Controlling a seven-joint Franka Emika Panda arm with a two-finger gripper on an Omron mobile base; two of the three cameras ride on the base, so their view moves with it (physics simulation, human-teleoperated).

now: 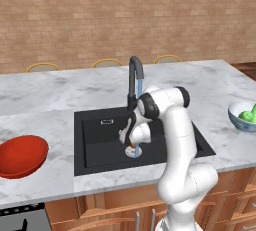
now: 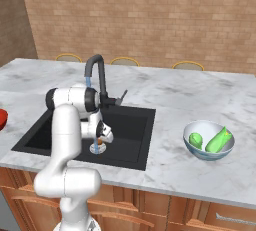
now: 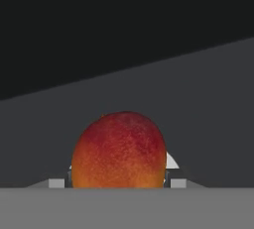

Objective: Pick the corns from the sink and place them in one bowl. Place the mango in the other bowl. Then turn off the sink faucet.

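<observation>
The mango [image 3: 119, 149], oval and orange-red, sits low in the black sink [image 1: 95, 140]. Both green corns [image 2: 219, 140] lie in the pale bowl [image 2: 200, 151], far right. The red bowl [image 1: 22, 155] stands left. The faucet [image 1: 134, 80] runs water.

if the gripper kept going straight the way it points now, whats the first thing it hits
The mango: in the hand view it sits right between the jaws of the gripper, which already look closed around it. Past the fruit lies the black floor of the sink, though how far is hard to judge.
</observation>
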